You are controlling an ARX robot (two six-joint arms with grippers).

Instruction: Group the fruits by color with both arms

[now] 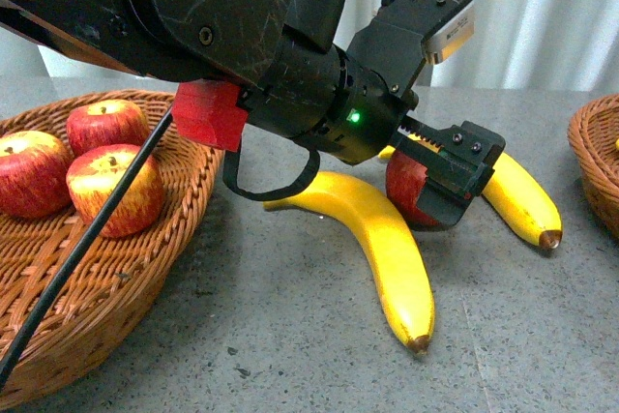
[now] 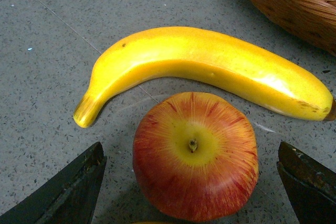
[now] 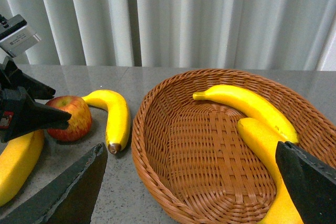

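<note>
My left gripper (image 1: 430, 186) straddles the loose apple (image 2: 194, 156), jaws wide, gripping nothing; next I should close, then carry it to the left basket (image 1: 126, 287); right gripper (image 3: 190, 150) gapes empty.

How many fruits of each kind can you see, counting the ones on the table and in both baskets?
Red apples: 4 (three in the left basket, one on the table)
Yellow bananas: 4 (two on the table, two in the right basket)
Total: 8 fruits
</note>
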